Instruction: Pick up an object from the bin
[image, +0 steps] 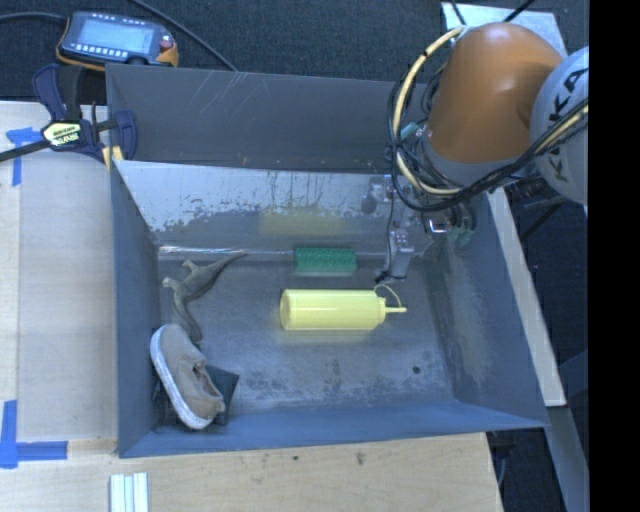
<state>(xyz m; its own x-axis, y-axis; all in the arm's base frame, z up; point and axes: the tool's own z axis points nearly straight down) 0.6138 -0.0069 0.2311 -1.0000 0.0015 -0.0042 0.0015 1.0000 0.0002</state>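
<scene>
The gripper (392, 268) hangs just behind the nozzle end of the yellow bottle (330, 309). The bottle lies in the middle of the bin (135, 300), long axis left-right, its body running leftward. Whether the gripper is open, I cannot tell.

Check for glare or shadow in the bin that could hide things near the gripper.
Camera view: the bin's sloped back wall carries a pale sheen and a faint yellowish reflection above the green block; the yellow squeeze bottle, whose nozzle end lies by the gripper, is evenly lit; a black object sits in the near-left corner beside the grey shoe.
</scene>
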